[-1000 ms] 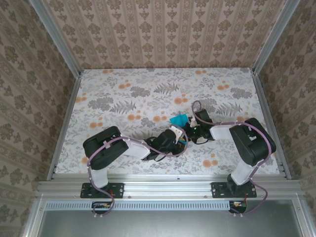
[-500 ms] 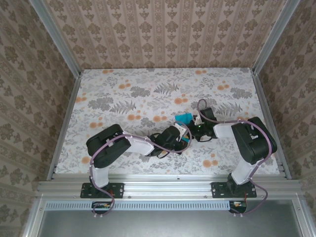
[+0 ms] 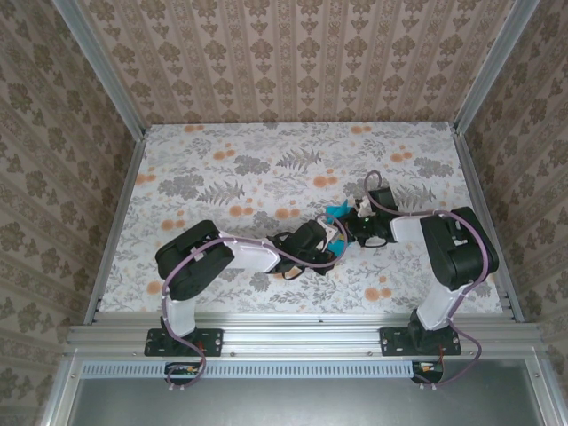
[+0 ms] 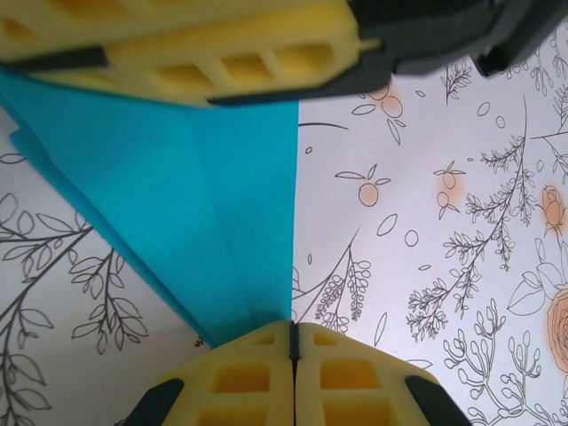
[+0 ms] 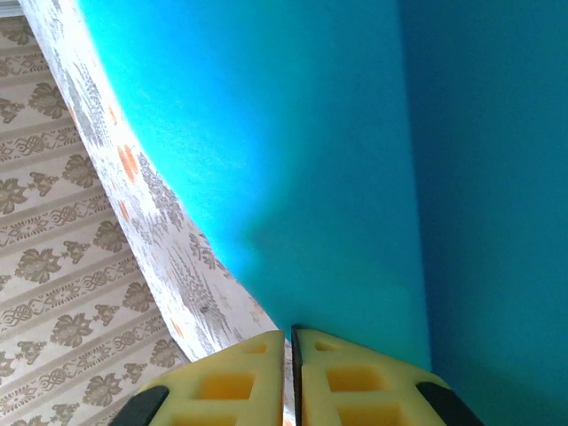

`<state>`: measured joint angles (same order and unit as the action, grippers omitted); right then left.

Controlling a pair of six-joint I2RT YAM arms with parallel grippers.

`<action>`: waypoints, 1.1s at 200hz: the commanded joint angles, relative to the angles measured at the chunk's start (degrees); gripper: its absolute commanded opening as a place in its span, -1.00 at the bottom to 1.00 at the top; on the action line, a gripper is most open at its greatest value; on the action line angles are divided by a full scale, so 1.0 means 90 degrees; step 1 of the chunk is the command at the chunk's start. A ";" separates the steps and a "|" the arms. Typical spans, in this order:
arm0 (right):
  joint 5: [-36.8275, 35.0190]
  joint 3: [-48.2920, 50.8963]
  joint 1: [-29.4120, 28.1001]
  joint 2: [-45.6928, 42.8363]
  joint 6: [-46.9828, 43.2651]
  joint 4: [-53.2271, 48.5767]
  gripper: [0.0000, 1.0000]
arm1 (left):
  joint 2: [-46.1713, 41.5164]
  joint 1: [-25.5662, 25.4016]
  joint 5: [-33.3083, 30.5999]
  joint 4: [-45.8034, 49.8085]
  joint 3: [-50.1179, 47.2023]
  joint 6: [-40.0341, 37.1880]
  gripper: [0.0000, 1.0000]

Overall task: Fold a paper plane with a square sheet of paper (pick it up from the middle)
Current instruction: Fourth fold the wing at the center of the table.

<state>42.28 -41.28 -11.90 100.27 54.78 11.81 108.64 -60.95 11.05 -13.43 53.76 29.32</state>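
**Left gripper (image 4: 293,330) is pinching and right gripper (image 5: 289,337) is against the thin teal-blue sheet of paper (image 4: 213,213), creased into an angular folded shape**

The left gripper is pressing its two yellow ribbed pads together. The paper's narrowing lower end is running down into the seam between them. The right gripper is holding its own yellow pads slightly apart against another edge of the same sheet, which is spreading wide across the right wrist view. In the left wrist view, one of the right gripper's yellow fingers (image 4: 222,53) is lying across the paper's far end. From above, the paper (image 3: 335,212) is showing as a small teal patch where the two grippers are meeting, right of the middle of the white floral-printed table (image 3: 222,177).
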 commanded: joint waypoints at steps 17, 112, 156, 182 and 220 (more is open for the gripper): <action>0.0046 -0.0476 0.0015 0.0405 -0.0529 -0.0447 -0.74 | 0.0199 0.0078 0.0343 0.0964 -0.0282 -0.0384 -0.88; -0.0693 -0.1018 0.0109 0.0845 -0.1751 -0.1412 -0.73 | 0.0116 0.0234 0.0699 0.1028 -0.0761 -0.0813 -0.90; -0.0750 -0.1083 0.0368 0.0928 -0.2024 -0.1357 -0.72 | 0.0174 0.0241 0.0955 0.1030 -0.0813 -0.0959 -0.92; -0.0828 -0.1039 0.0534 0.0895 -0.1950 -0.1096 -0.71 | 0.0195 0.0246 0.1119 0.0988 -0.0873 -0.0957 -0.94; -0.0938 -0.1234 0.0706 0.0918 -0.1898 -0.1048 -0.71 | 0.0157 0.0249 0.1204 0.1012 -0.0992 -0.0990 -0.94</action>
<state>40.60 -50.24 -7.92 106.85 38.92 0.97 107.61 -58.06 18.70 -18.15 49.19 21.98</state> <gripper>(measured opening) 0.143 0.048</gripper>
